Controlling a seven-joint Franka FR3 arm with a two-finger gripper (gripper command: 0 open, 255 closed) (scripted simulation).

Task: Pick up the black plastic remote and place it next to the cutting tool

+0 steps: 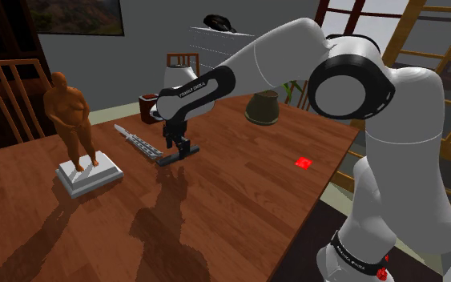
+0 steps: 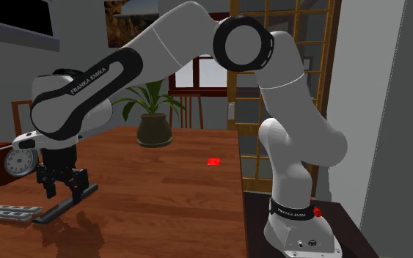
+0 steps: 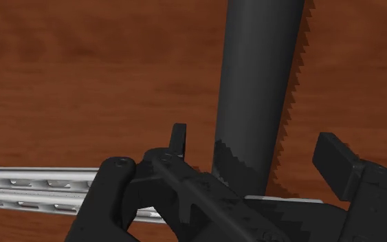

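Observation:
The black remote (image 3: 253, 82) is a long dark bar lying flat on the wooden table (image 1: 239, 192), seen also as the remote (image 1: 174, 155) and the remote (image 2: 61, 207). My gripper (image 3: 257, 148) hangs just over its near end, open, with a finger on each side and a gap to both. The cutting tool (image 1: 135, 140) is a grey folding knife with a slotted handle, lying just beside the remote; it shows as the cutting tool (image 2: 6, 212) and the cutting tool (image 3: 34, 192). The gripper (image 1: 177, 148) and the gripper (image 2: 65, 187) stand low over the table.
A brown figure (image 1: 73, 120) on a white base (image 1: 95, 178) stands at the shoulder view's left. A potted plant (image 2: 153, 130) and a red marker (image 2: 213, 161) lie farther along the table. A brown box with a clock (image 2: 10, 163) sits behind the gripper.

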